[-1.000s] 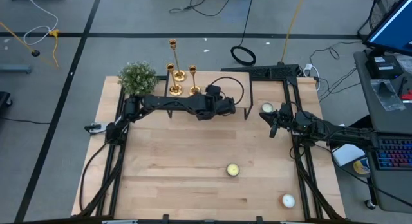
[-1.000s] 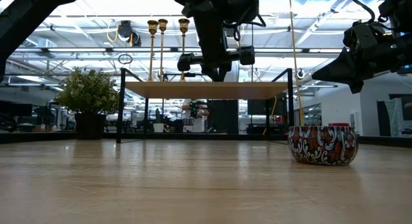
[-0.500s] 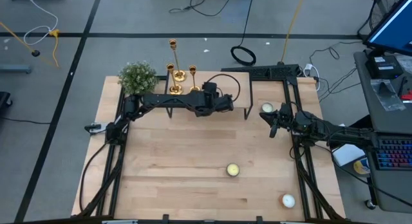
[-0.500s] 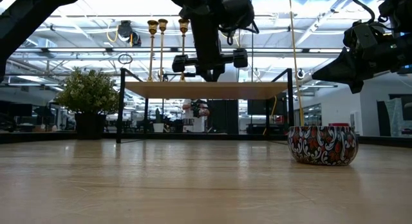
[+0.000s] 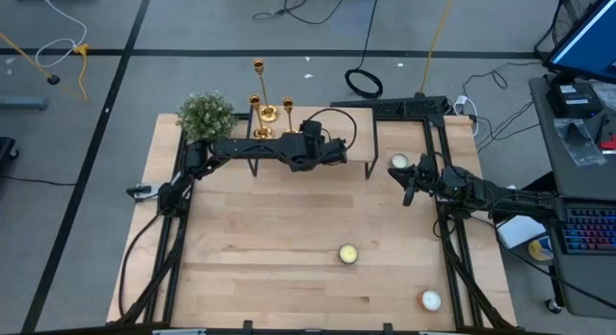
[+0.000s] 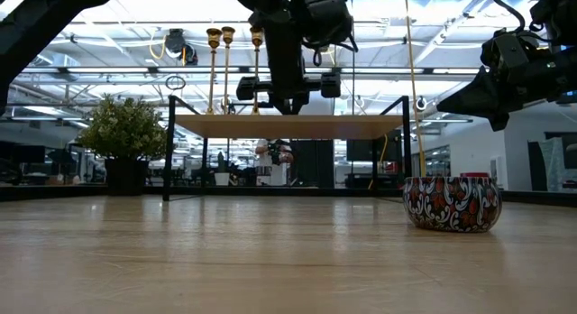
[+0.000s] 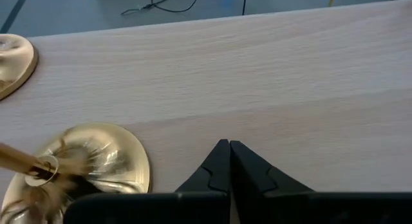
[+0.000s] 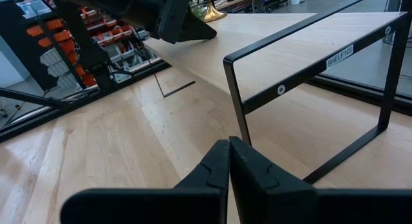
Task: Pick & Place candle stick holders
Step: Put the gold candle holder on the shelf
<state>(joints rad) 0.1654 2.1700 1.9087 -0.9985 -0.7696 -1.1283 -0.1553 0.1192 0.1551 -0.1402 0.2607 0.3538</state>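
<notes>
Three gold candlesticks stand on their round bases at the left end of the raised wooden shelf [image 5: 395,133]: a tall one [image 5: 258,85], a middle one [image 5: 263,133] and one nearest my left gripper [image 5: 290,133]. They also show in the low view [image 6: 226,66]. My left gripper [image 5: 313,133] is shut and empty above the shelf top, just right of that nearest candlestick's base [image 7: 90,166]. My right gripper [image 5: 408,193] is shut and empty by the shelf's right leg [image 8: 235,102].
A potted plant [image 5: 205,115] stands at the shelf's far left. A patterned candle tin [image 5: 348,254] sits mid-table and shows in the low view [image 6: 451,203]. More candles lie near the right edge [image 5: 430,299] and by the shelf [image 5: 399,162].
My left gripper has moved toward the table's left and a little toward the far edge, nearer the candlesticks, staying shut.
</notes>
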